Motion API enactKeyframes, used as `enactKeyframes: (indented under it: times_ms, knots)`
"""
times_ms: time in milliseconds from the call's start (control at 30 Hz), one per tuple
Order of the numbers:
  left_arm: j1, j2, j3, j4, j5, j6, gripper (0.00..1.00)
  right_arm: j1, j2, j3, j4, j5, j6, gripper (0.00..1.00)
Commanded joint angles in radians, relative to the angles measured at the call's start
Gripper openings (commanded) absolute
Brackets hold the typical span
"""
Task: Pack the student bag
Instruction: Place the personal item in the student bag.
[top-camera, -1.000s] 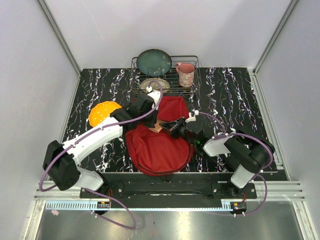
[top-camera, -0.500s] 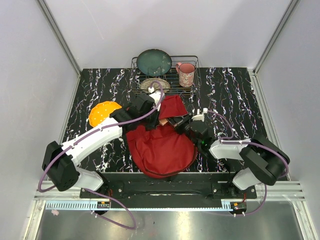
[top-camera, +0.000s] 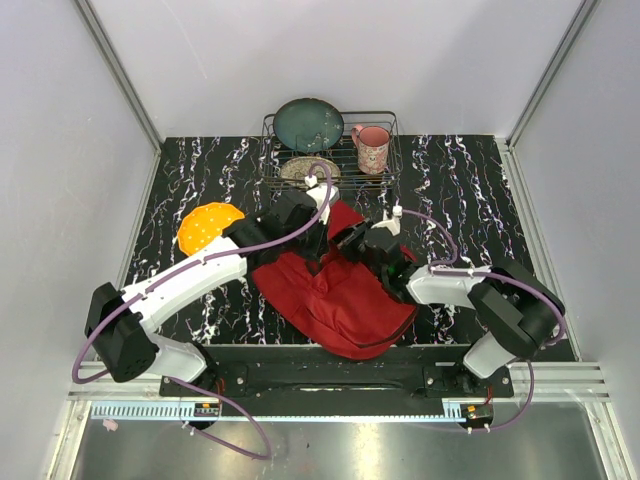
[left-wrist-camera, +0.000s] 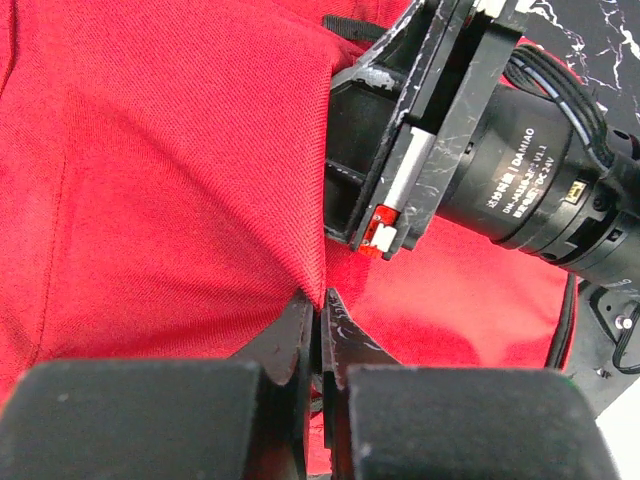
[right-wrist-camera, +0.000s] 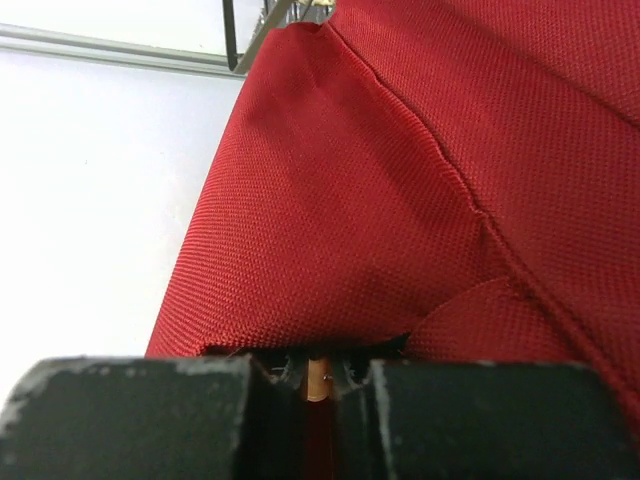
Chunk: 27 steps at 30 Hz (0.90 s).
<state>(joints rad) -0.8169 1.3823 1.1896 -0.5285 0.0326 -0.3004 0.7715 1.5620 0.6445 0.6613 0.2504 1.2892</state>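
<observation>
The red student bag (top-camera: 345, 300) lies at the table's middle between both arms. My left gripper (top-camera: 318, 243) is shut on a raised fold of its fabric (left-wrist-camera: 322, 300), holding the flap up like a tent. My right gripper (top-camera: 352, 240) reaches under that flap from the right; its black wrist motor (left-wrist-camera: 520, 170) shows close by in the left wrist view. In the right wrist view the bag's cloth (right-wrist-camera: 400, 180) drapes over the right gripper (right-wrist-camera: 318, 372). Its jaws stand nearly together, with a thin tan-ended stick (right-wrist-camera: 317, 378) between them. Its fingertips are hidden under the cloth.
A wire rack (top-camera: 345, 165) at the back holds a dark green plate (top-camera: 308, 124), a pink mug (top-camera: 371, 148) and a small patterned dish (top-camera: 303, 168). An orange disc (top-camera: 205, 225) lies on the marbled black table (top-camera: 470, 190), left of the bag.
My right gripper has pushed up and left, further under the lifted flap. The left gripper moved slightly to the right with the fabric. The bag's lower part has swung to the right.
</observation>
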Motion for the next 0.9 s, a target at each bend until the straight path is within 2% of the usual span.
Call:
enactKeyframes:
  times_ms: [0, 33, 200, 267, 333, 533, 667, 700, 733, 767, 867]
  knots:
    - [-0.011, -0.061, 0.033, 0.019, -0.057, -0.026, 0.0, -0.003, 0.02, 0.095, -0.005, 0.016, -0.033, 0.16]
    - [-0.01, -0.065, 0.021, 0.019, -0.068, -0.028, 0.0, -0.001, 0.017, 0.098, -0.049, 0.013, -0.04, 0.24]
    - [0.021, -0.069, -0.001, 0.015, -0.096, -0.049, 0.0, -0.001, -0.028, 0.112, -0.155, -0.042, -0.143, 0.41]
    - [0.03, -0.069, -0.007, 0.007, -0.096, -0.051, 0.0, -0.001, -0.069, 0.113, -0.236, -0.057, -0.189, 0.51]
    - [0.044, -0.071, -0.015, 0.009, -0.096, -0.051, 0.0, -0.001, -0.106, 0.113, -0.326, -0.079, -0.218, 0.56]
    - [0.056, -0.069, -0.024, 0.009, -0.089, -0.051, 0.01, -0.001, -0.248, 0.047, -0.428, -0.106, -0.28, 0.59]
    - [0.059, -0.062, -0.028, 0.007, -0.077, -0.055, 0.08, -0.001, -0.361, 0.032, -0.545, -0.088, -0.323, 0.58]
    - [0.059, -0.06, -0.03, 0.01, -0.074, -0.057, 0.13, -0.001, -0.388, 0.026, -0.563, -0.062, -0.326, 0.58]
    - [0.061, -0.058, -0.034, 0.009, -0.069, -0.059, 0.36, -0.001, -0.437, 0.012, -0.604, -0.051, -0.329, 0.57]
    - [0.059, -0.061, -0.038, 0.01, -0.059, -0.059, 0.48, -0.001, -0.462, 0.006, -0.618, -0.043, -0.333, 0.57]
    - [0.059, -0.077, -0.058, 0.009, -0.057, -0.08, 0.71, 0.0, -0.537, -0.006, -0.646, -0.028, -0.376, 0.57]
